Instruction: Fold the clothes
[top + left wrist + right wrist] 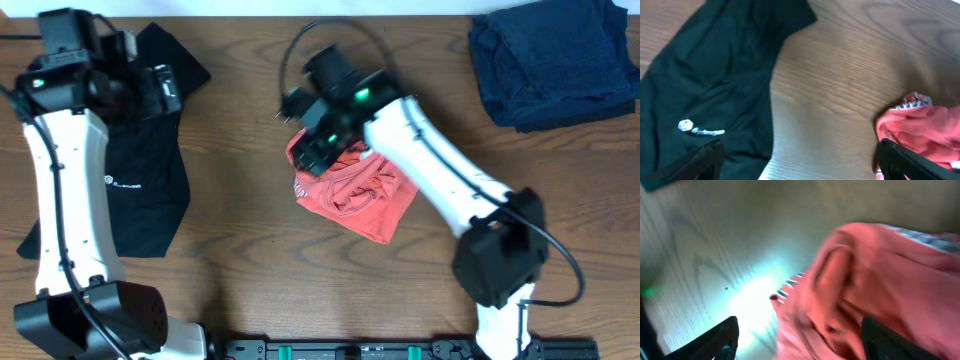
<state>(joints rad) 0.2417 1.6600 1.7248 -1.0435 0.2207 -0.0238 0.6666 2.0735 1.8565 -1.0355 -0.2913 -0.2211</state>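
A crumpled red garment [358,195] lies mid-table; it also shows in the left wrist view [920,131] and covers about the right half of the right wrist view [875,285]. My right gripper [312,142] is open, hovering over the red garment's upper left edge, its fingers [800,340] spread either side of the cloth. A black garment with a small white logo [140,185] lies flat at the left, seen also in the left wrist view [705,85]. My left gripper [160,88] is open and empty above the black garment's upper part, its fingers [800,162] wide apart.
A folded stack of dark blue clothes [555,60] sits at the back right corner. Bare wooden table [245,150] lies between the black and red garments. A black cable [330,30] loops behind the right arm.
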